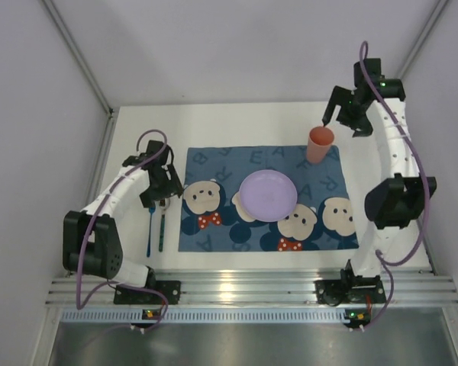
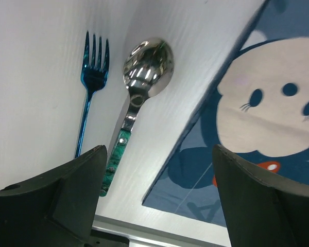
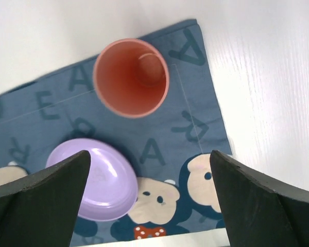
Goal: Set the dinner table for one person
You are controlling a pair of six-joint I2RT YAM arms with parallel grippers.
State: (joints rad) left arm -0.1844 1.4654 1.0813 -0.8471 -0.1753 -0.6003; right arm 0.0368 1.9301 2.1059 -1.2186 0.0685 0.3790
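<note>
The white dinner table point(image 1: 237, 123) holds a blue bear placemat point(image 1: 214, 164). A purple plate point(image 1: 268, 195) lies on the mat's middle, and a salmon cup point(image 1: 319, 145) stands upright at its far right corner. A blue fork point(image 1: 149, 229) and a green-handled spoon point(image 1: 161, 225) lie side by side on the table left of the mat. My left gripper point(image 1: 159, 191) hovers open and empty above their heads; its wrist view shows the fork point(image 2: 90, 87) and spoon point(image 2: 144, 67). My right gripper point(image 1: 334, 116) is open and empty above the cup point(image 3: 131, 77), with the plate point(image 3: 95, 177) below.
White walls close in the table on the left, the back and the right. An aluminium rail point(image 1: 244, 286) runs along the near edge with both arm bases on it. Bare tabletop point(image 3: 268, 77) lies right of the mat and behind it.
</note>
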